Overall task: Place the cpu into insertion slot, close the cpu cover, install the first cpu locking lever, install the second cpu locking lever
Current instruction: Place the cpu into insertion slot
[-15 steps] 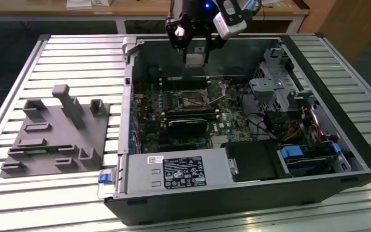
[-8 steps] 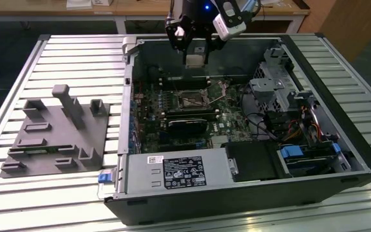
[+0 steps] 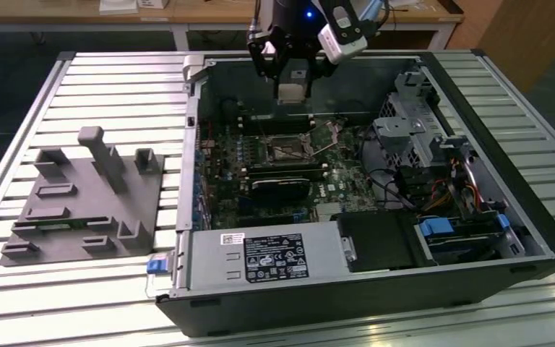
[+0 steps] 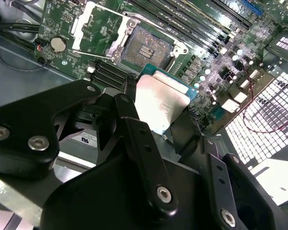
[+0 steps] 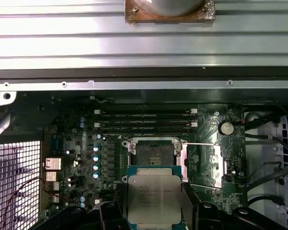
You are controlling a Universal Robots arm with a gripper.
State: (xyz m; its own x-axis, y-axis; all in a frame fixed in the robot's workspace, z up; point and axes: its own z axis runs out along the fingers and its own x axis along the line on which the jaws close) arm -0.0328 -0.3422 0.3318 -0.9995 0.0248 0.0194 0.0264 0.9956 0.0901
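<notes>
The cpu point(image 5: 153, 196) is a flat square chip with a silvery-grey metal lid carrying fine print. A thin teal-green border of its board shows around the stepped lid. In the second wrist view its top point(image 4: 161, 103) catches the light and looks almost white. The hand point(image 4: 159, 115) grips it by two opposite edges, a black finger point(image 4: 130, 108) pressed on each side, and holds it in the air over the motherboard point(image 5: 86, 143).

The insertion slot point(image 5: 155, 154) lies bare just beyond the chip, a dark square inside a silvery frame. The cpu cover point(image 5: 213, 165) is swung open and lies beside it, a thin metal frame with a square cut-out. Long black memory slots point(image 5: 144, 122) run along the socket's other side.

In the exterior view the hand point(image 3: 293, 90) hangs over the far part of the open computer case point(image 3: 538, 231), which rests on a slatted tabletop point(image 3: 113, 87). A grey moulded fixture point(image 3: 84, 206) sits towards the exterior view's left.
</notes>
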